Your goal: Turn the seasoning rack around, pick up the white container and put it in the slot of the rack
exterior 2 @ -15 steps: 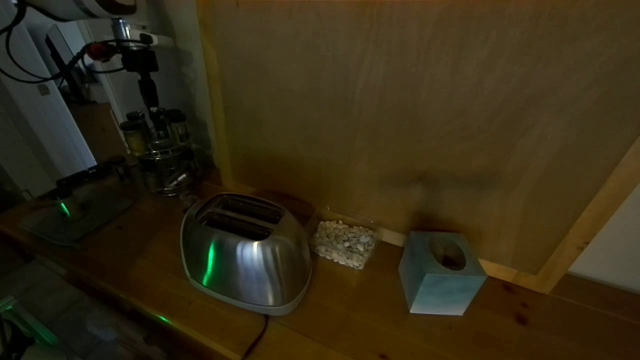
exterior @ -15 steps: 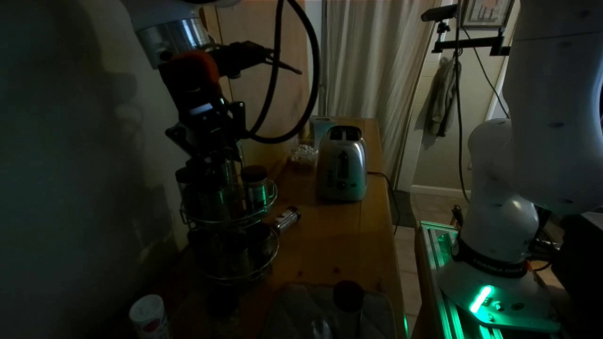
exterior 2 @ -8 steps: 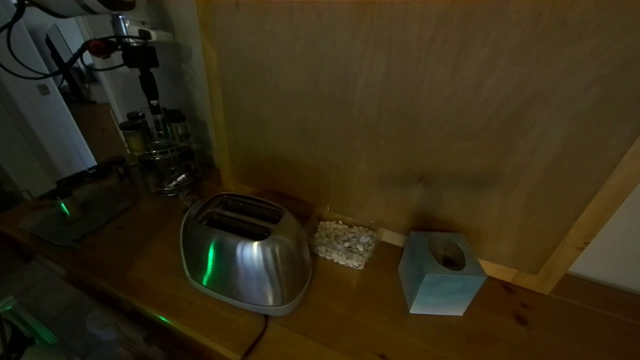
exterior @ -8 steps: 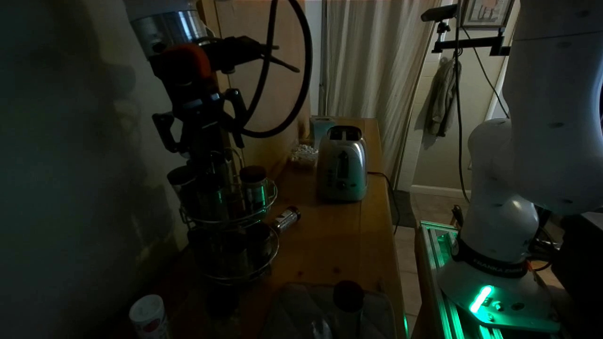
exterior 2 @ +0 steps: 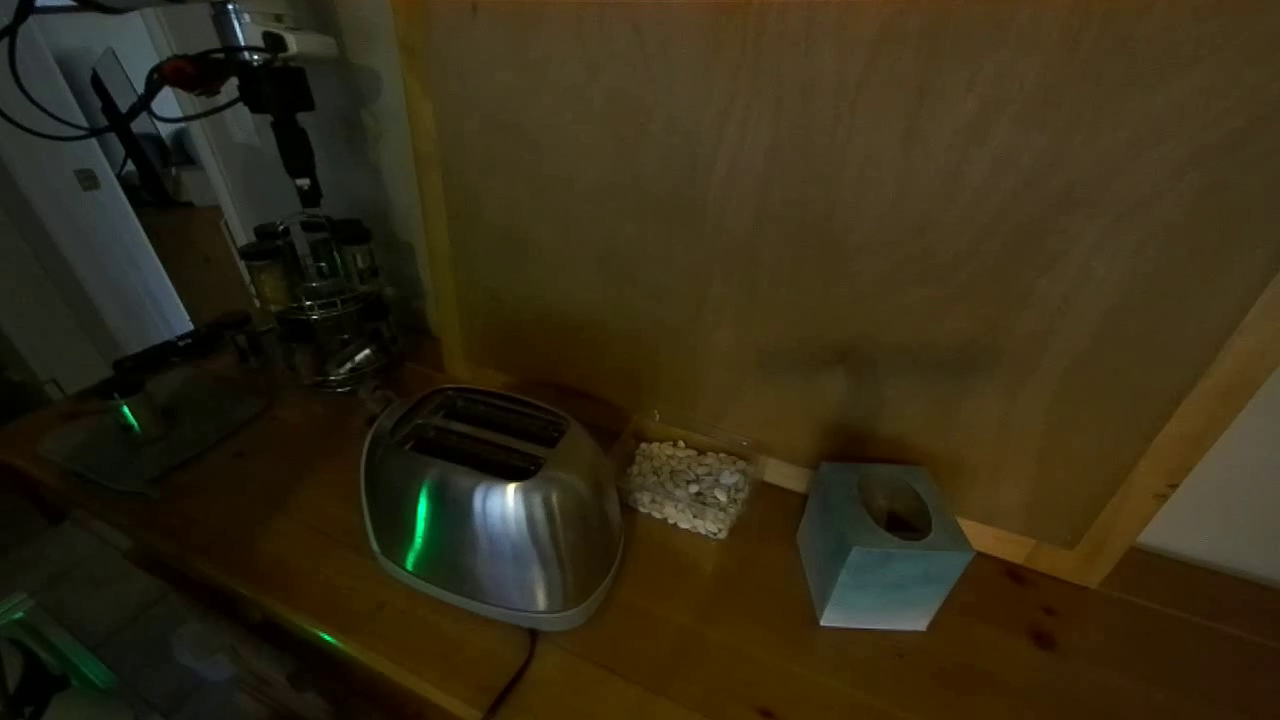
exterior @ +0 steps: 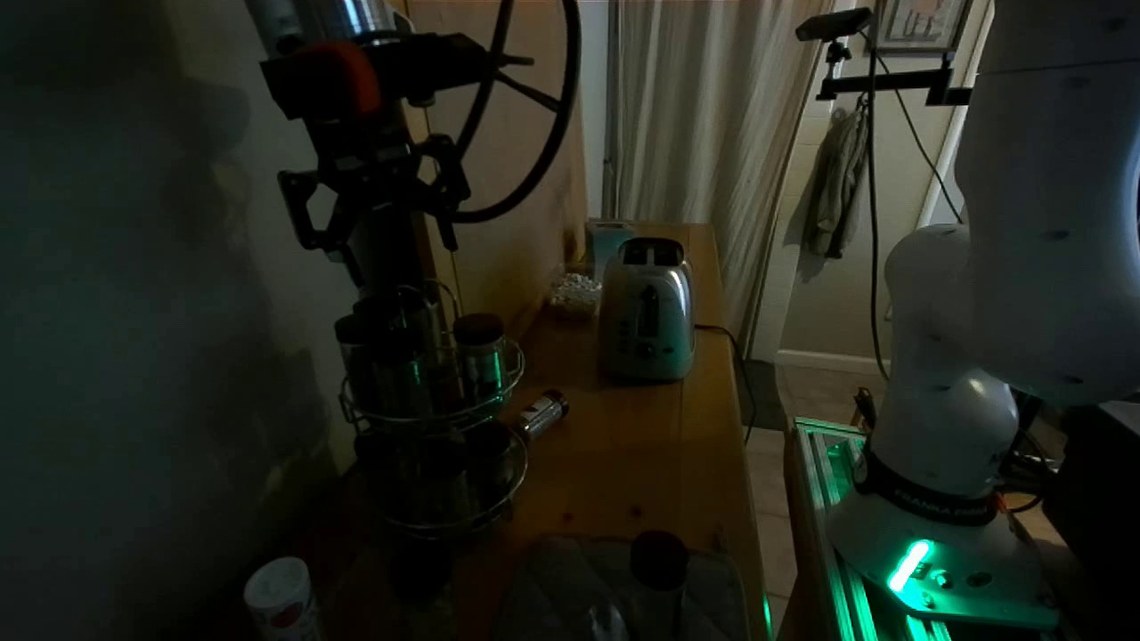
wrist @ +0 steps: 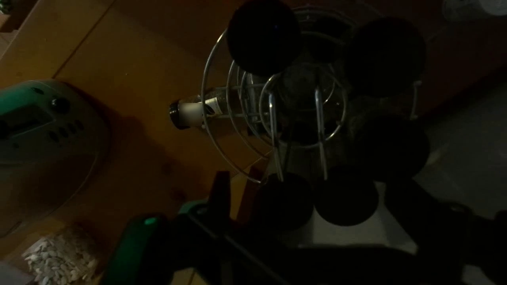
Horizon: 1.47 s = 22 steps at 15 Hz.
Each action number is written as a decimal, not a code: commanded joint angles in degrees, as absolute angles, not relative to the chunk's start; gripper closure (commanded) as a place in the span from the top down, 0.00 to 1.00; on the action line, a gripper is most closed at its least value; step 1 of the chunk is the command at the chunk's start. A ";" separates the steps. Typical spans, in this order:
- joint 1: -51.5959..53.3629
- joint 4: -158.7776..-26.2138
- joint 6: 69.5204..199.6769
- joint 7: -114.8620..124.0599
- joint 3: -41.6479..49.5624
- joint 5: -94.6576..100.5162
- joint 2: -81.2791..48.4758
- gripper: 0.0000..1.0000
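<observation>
So the gripper (exterior: 403,264) is hanging just above the seasoning rack (exterior: 419,420), unclenched, its fingers (wrist: 220,192) standing wide apart over some dark jar lids (wrist: 346,198) in the wrist view. Easiest writing to read is "FRANKA" on the dark band (exterior: 926,500) around the robot's base (exterior: 935,561), well off to the side and lower than the gripper; the next word is going fuzzy. Below the gripper, a spice jar (wrist: 192,114) is lying on its side, sporting a pale label that's too blurry to read, lid poking out past the rack's edge. Can't tell whether the rack or the wooden counter (exterior: 623,463) is holding it up.

The white container (exterior: 283,596) is sitting well below the gripper, outside the rack: round, with a reddish mark that's coming out too small to decipher, bottom getting cut off by the frame.

Material-wise, the rack is showing thin shiny wire in round tiers, glassy jars (exterior: 484,365) wearing dark lids. Lower and well apart from the gripper, a rounded brushed-metal toaster (exterior 2: 490,545) is sitting near some pale pebbles (exterior 2: 690,480).
</observation>
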<state>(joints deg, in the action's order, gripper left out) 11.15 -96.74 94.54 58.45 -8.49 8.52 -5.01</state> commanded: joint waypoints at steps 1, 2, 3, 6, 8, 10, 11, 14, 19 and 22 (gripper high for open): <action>11.51 -95.86 93.69 60.34 -8.84 8.19 -2.46 1.00; 11.74 -96.45 94.20 60.08 -9.27 7.83 -1.32 1.00; 12.09 -96.97 94.35 59.72 -9.84 7.21 -0.25 1.00; 13.68 -99.49 97.10 59.33 -12.37 5.83 2.91 1.00; 14.91 -100.67 99.21 59.17 -14.31 4.25 4.03 1.00; 16.27 -101.81 102.07 58.11 -16.30 2.57 4.14 1.00; 16.92 -102.27 103.16 57.78 -17.25 2.09 3.72 1.00; 17.33 -101.04 102.54 58.64 -18.29 3.96 2.32 1.00; 17.64 -101.73 102.12 61.11 -18.79 4.60 0.47 1.00; 18.60 -100.98 101.13 69.58 -19.53 6.13 -3.68 1.00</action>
<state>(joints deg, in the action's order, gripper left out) 17.74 -102.60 102.23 62.16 -18.73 4.30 0.72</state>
